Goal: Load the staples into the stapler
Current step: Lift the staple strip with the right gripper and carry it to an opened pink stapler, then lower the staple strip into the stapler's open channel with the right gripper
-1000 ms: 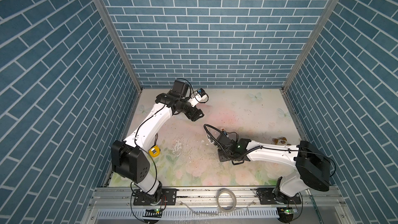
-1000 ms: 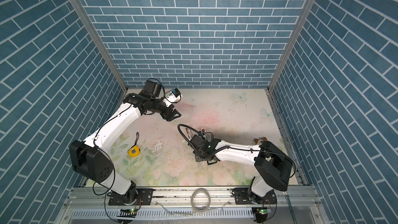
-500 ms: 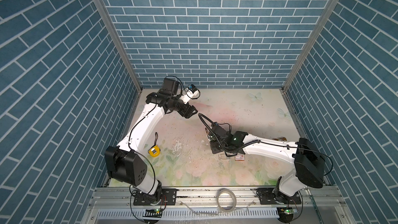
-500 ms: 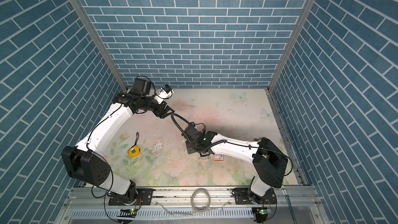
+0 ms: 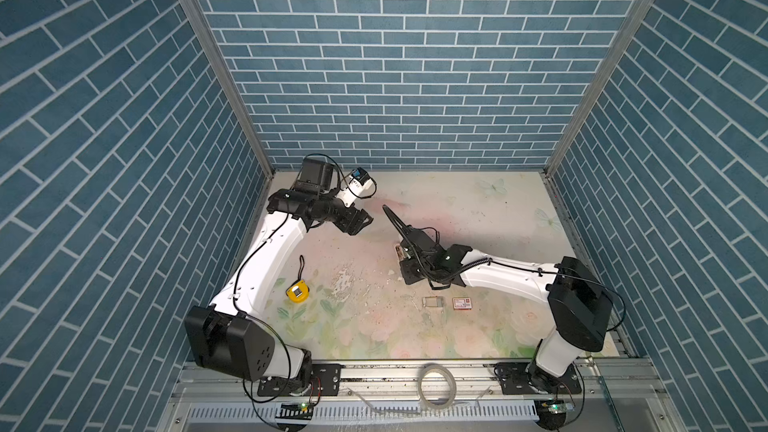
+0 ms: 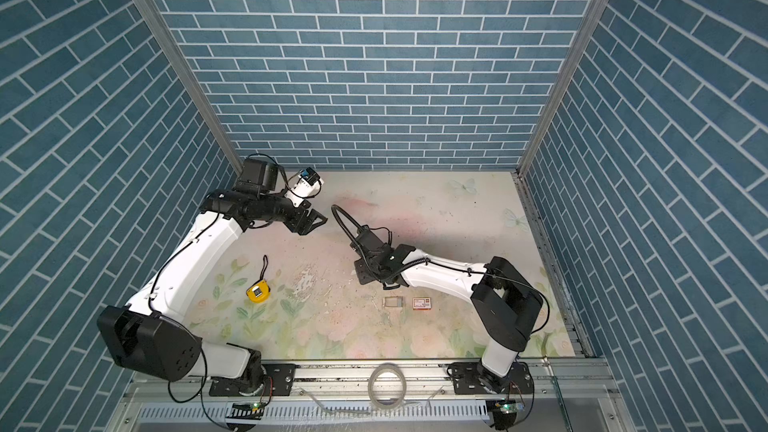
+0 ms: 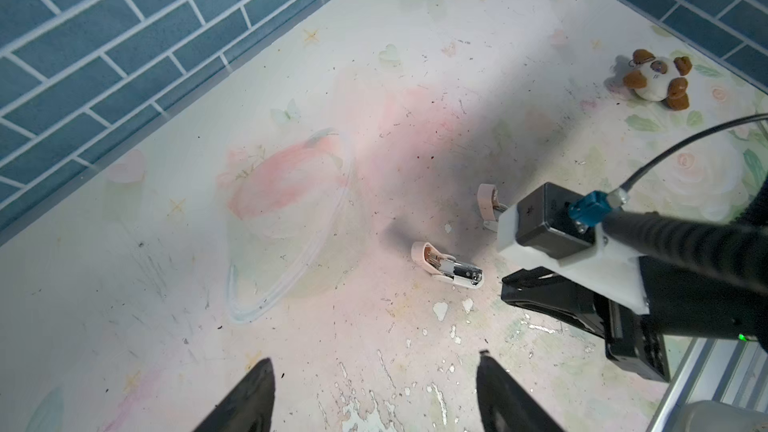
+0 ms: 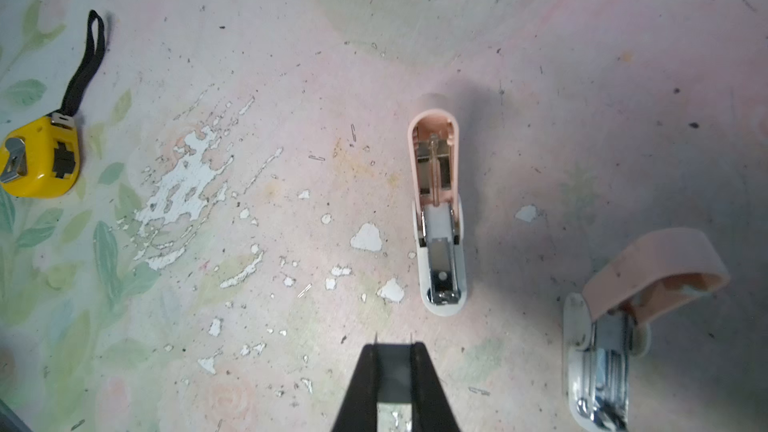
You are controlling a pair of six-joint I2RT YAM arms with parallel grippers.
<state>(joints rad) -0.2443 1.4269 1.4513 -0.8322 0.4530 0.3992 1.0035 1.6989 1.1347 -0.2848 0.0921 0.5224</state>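
In the right wrist view my right gripper (image 8: 392,347) is shut on a small dark-grey block of staples (image 8: 392,369); two thin prongs stick out past the fingertips. Just ahead of it a pink-and-white stapler (image 8: 438,218) lies opened flat on the mat, its metal channel bare. A second stapler (image 8: 602,347), pink lid raised, sits beside my gripper. The left wrist view shows the flat stapler (image 7: 449,270) to the left of the right gripper. My left gripper (image 7: 374,367) is open and empty, hovering near the back left (image 5: 361,220).
A red-and-white box (image 5: 462,303) and a small open tray (image 5: 433,302) lie on the floral mat under the right arm. A yellow tape measure (image 5: 298,293) sits at the left. A brown-and-white plush toy (image 7: 656,76) lies near the right wall. Blue brick walls enclose three sides.
My right gripper has moved left and towards the back with the staples, uncovering the box and tray. My left gripper has drawn back a little to the left.
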